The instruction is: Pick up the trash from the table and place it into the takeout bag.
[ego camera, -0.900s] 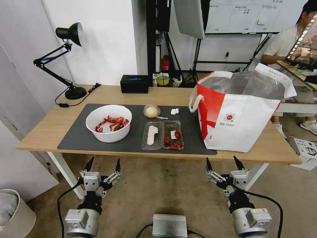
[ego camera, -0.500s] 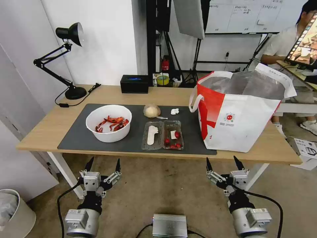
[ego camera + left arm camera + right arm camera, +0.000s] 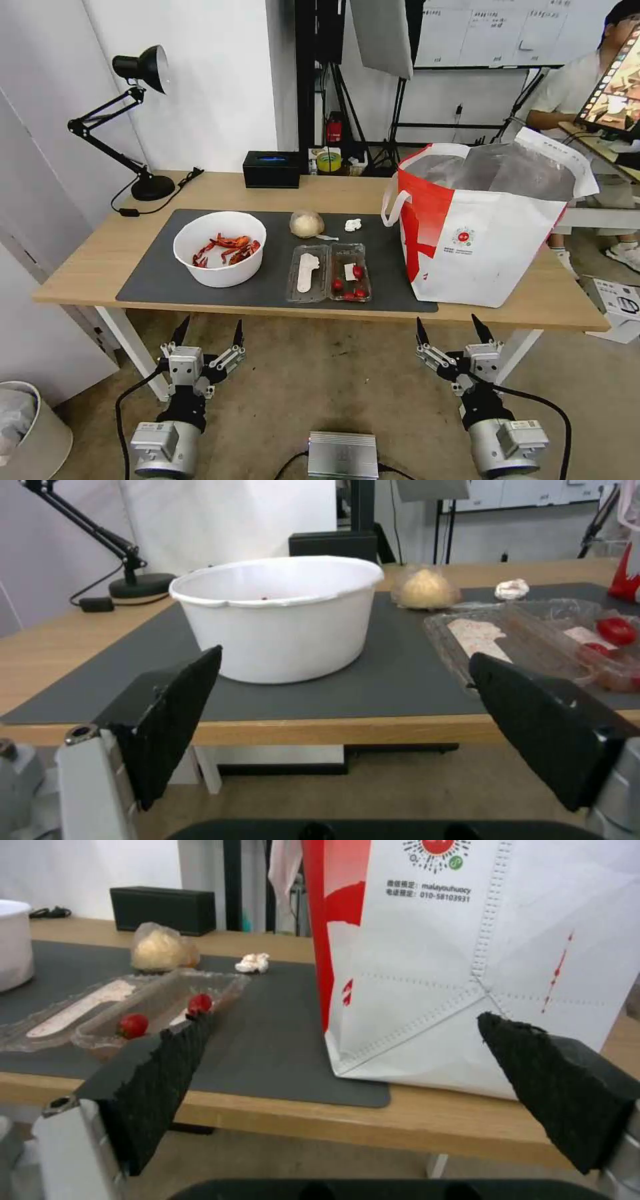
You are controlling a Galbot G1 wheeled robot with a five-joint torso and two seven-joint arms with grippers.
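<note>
White bowl [image 3: 280, 615] wall hides shells, apparently; left pincer [image 3: 207, 331], right pincer [image 3: 455, 330] both spread, empty.

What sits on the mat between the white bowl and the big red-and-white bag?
In the head view, between the bowl and the takeout bag lies the clear clamshell tray, with the tan wrapped ball and tissue wad behind it.

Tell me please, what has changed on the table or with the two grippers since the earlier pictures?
Nothing has visibly changed. The left gripper and right gripper stay open and low in front of the table. The white bowl, clamshell tray, wrapped ball, tissue wad and takeout bag lie as before.
</note>
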